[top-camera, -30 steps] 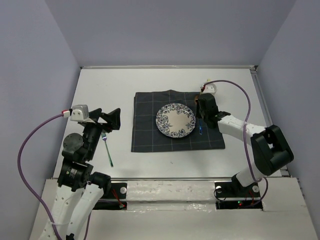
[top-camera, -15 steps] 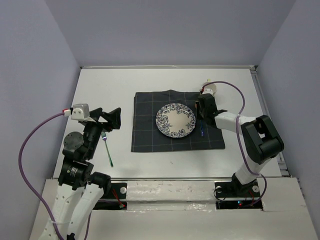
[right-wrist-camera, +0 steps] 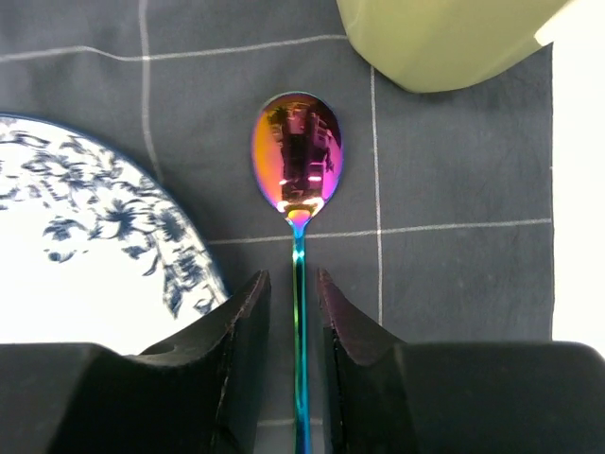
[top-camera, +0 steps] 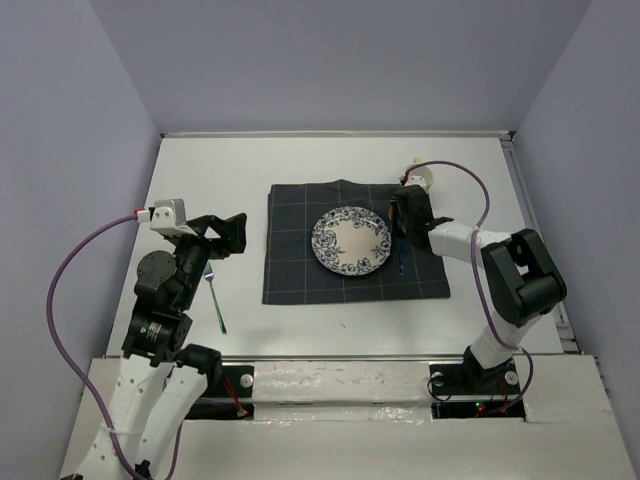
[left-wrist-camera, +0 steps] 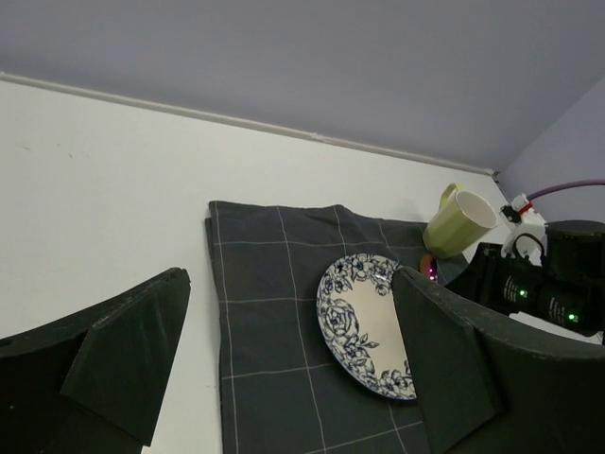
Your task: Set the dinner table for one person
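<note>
Item: place setting for one, in progress. Tabletop point(top-camera: 220, 170): white, spread before both arms and carrying everything, with the dark checked mat point(top-camera: 300, 270) at its middle. Plate point(top-camera: 351, 241): blue-flowered, centred on the mat. Spoon point(right-wrist-camera: 296, 161): iridescent, flat on the mat just right of the plate, bowl pointing far, towards the green mug point(right-wrist-camera: 444, 38) at the mat's far right corner. Right pincer point(right-wrist-camera: 291, 284): clamped shut a moment ago, its jaws now stand narrowly parted on either side of the spoon handle, with mat showing between handle and each finger, so the spoon reads as just let go and laid in place. Fork point(top-camera: 216, 300): green-handled, on the bare tabletop left of the mat and well apart from the plate, not yet laid. Left pincer point(top-camera: 230, 237): wide, empty, raised over the tabletop near the fork's far end. Assessment: right side of the setting looks done, and the fork appears to be the remaining piece.
</note>
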Controlling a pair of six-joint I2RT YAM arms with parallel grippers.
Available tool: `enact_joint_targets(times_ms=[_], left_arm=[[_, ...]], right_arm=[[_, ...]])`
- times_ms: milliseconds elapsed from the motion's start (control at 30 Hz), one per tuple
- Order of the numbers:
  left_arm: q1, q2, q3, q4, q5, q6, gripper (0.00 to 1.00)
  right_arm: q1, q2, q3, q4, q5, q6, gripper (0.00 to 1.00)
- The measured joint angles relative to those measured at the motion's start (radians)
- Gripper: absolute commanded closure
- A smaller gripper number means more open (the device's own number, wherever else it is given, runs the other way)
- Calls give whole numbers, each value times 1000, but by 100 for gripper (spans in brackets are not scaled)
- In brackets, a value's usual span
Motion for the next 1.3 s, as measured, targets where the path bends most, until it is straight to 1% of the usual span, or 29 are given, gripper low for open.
enact_joint_targets(times_ms=[133,233,333,433,600,700,900,967,1033,1067,1167,1300], left_arm=[[0,46,-8,-13,5,-32,1],[0,76,-8,-57,4,-62,1],[0,82,5,-146,3,-90,1],[2,103,56,-261,-14,-114,1],[2,169,150,-422,-34,-169,1],[2,224,160,-476,-25,-216,2],[23,340,134,-604,-98,-298,14],[42,376,123,-622,-117,-309,23],[76,444,114,-638,-133,-321,28],[86,467,109,-639,-138,-325,37],[119,551,106,-650,-146,-330,45],[164,674,106,-651,-159,-317,45]], right_arm=[[0,-64,-6,-21,-45,37,68],[4,-171,-39,-24,-93,76,67],[29,-301,-78,-29,-132,109,67],[56,-403,-101,-41,-180,127,66],[79,-515,-113,-77,-230,126,66],[79,-551,-134,-84,-232,122,66],[79,-604,-187,-101,-232,124,66],[79,-612,-195,-101,-232,126,66],[79,-616,-197,-101,-232,127,66],[79,-617,-197,-101,-232,127,66],[79,-624,-197,-101,-232,127,66],[79,-650,-198,-101,-231,127,66]])
